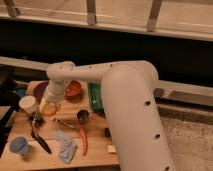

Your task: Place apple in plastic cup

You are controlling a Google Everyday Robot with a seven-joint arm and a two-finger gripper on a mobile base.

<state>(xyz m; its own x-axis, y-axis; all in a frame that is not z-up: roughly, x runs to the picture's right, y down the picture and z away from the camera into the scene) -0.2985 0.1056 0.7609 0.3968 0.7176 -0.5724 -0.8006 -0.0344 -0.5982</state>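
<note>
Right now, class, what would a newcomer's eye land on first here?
The huge white arm fills the middle, bending left over the wooden table. Its tool is shut on the apple beside the white cup; the blue cup waits at the front-left corner.

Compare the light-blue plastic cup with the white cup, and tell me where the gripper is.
Colour: the plastic cup is light blue, while the white cup is cream-white.
Height: the white cup looks taller than the plastic cup.
Place: the plastic cup stands at the near corner of the table. The white cup stands farther back, beside the gripper, which is at the apple.
Both cups stand upright along the same side of the table.
</note>
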